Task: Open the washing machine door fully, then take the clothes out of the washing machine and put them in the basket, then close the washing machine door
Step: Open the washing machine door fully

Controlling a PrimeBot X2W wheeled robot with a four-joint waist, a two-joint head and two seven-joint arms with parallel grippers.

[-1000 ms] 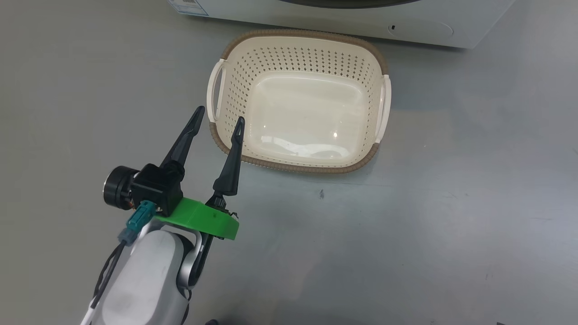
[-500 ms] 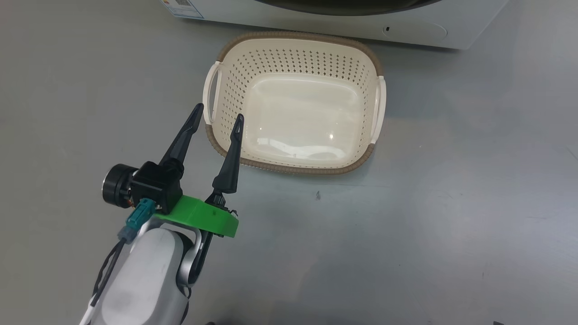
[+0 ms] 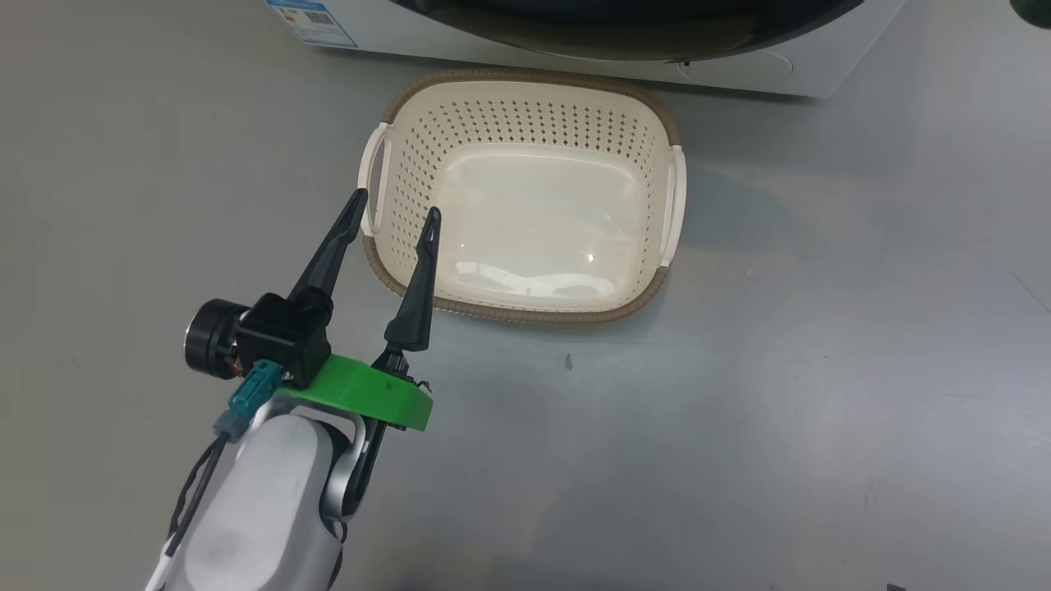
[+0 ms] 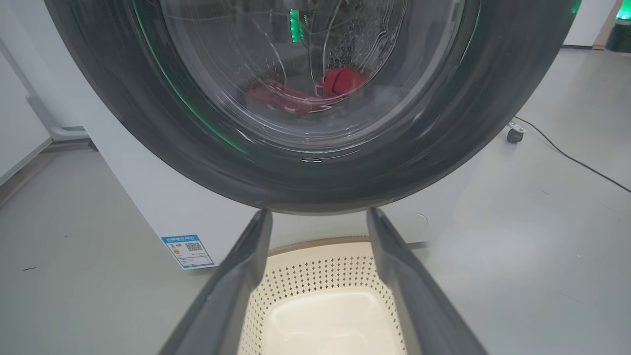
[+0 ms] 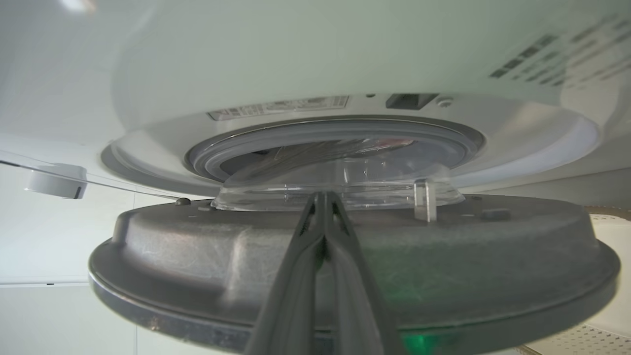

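Directly before the closed right jaws lies the washing machine door (image 5: 197, 256).

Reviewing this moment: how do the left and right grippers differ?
The left gripper is open; the right gripper is shut. The left hangs by the basket, at its near rim; the right's tips point at the washing machine door, on its inner face. Both have long dark fingers and hold nothing.
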